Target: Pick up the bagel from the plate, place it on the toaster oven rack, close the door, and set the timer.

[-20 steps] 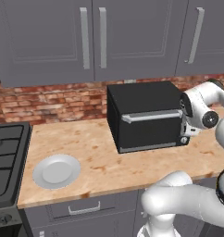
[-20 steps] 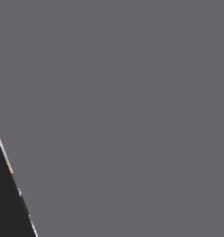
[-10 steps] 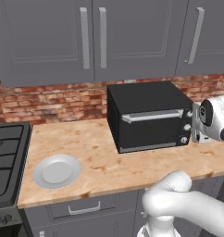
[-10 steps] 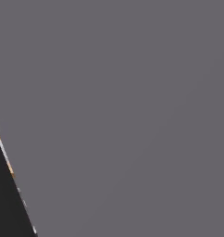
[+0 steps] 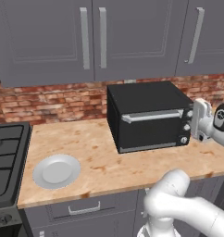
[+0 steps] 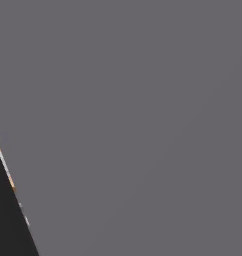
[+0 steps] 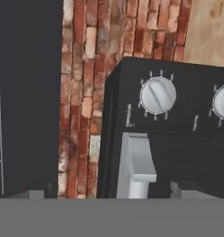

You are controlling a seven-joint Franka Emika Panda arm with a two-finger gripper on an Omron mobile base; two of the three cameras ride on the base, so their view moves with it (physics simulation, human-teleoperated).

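Observation:
The black toaster oven (image 5: 148,115) stands on the wooden counter with its door (image 5: 153,127) closed, the silver bar handle (image 5: 153,115) across the top of it. The rack is hidden behind the door. The light-grey plate (image 5: 56,170) lies bare at the counter's left front, and the bagel is out of view. My gripper (image 5: 195,122) hovers open at the oven's right end, level with the knobs, holding nothing. In the hand view, rolled sideways, one white knob (image 7: 158,95) is close ahead, a second knob (image 7: 223,102) is beside it, and the handle's end (image 7: 137,166) is nearer.
A black stovetop (image 5: 5,157) borders the counter (image 5: 86,143) on the left. Grey wall cabinets (image 5: 90,37) hang above a brick backsplash (image 5: 53,99). A flat grey panel (image 6: 143,125) stands close in the right base view.
The arm has sunk and drawn to the right, away from the oven's front. The hand has settled lower beside the knobs. The jaws stay open.

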